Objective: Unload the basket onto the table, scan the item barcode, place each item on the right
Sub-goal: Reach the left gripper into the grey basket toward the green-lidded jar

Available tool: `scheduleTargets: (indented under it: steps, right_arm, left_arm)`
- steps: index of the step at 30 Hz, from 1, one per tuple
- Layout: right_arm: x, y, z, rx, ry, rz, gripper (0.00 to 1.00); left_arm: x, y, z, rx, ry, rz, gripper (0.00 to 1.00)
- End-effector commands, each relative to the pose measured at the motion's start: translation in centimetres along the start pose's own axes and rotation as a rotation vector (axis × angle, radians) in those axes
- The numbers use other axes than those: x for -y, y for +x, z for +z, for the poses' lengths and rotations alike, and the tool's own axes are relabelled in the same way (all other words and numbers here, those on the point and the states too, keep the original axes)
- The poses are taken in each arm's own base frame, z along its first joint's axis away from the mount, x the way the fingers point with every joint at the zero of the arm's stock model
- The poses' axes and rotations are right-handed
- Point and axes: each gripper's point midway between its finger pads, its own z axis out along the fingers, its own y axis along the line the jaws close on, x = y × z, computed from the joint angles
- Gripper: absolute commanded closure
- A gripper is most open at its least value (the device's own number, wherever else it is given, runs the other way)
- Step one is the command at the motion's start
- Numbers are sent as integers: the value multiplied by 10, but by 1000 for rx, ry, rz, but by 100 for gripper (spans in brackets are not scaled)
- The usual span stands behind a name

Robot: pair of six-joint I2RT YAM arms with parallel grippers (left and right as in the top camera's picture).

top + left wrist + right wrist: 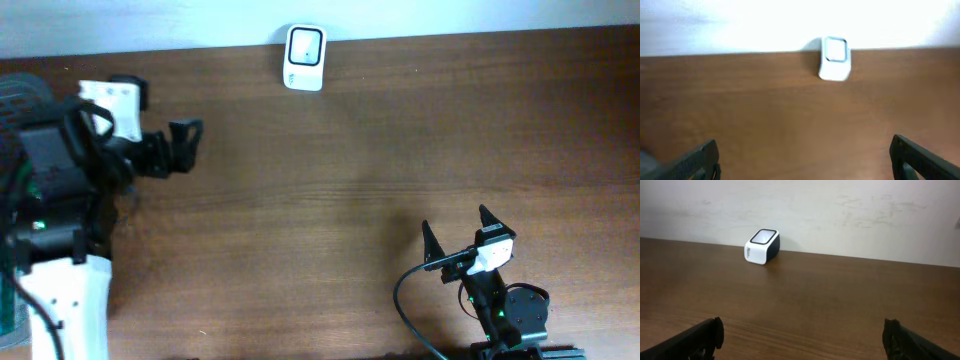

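The brown wooden counter fills almost the whole overhead view, and its far edge meets a pale wall.

The left arm is the bulkiest thing on it. It stands by the left edge, black with white housings, and reaches toward the middle. The left jaws stand as wide apart as they go and have hold of nothing. In the left wrist view the two fingers sit at the lower corners of the picture with only bare wood between them.

The right arm is smaller in the overhead view and sits at the near edge toward the right corner, pointing at the far edge. The right jaws are also spread fully and empty, their dark fingers far apart above the wood. A black cable loops beside the base of this arm.

The barcode scanner is a small white block with a dark-rimmed window on top. It rests at the far edge of the counter, against the wall and a little left of the middle, well apart from both arms.
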Motion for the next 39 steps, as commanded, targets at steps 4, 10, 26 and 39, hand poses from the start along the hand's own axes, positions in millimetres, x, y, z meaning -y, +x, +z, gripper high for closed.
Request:
scheduleTargets:
  steps: [4, 10, 26, 39]
  right_arm:
    - [0, 3, 0, -3, -5, 1, 1]
    - [0, 3, 0, -3, -5, 1, 2]
    - [0, 3, 0, -3, -4, 1, 2]
    - [0, 3, 0, -3, -4, 1, 2]
  left_arm:
    - [-138, -89, -61, 204, -430, -236, 1]
    - [-249, -45, -83, 150, -722, -429, 10]
    - [-345, 128, 31, -377, -685, -541, 12]
    - [-349, 174, 94, -467, -516, -463, 16]
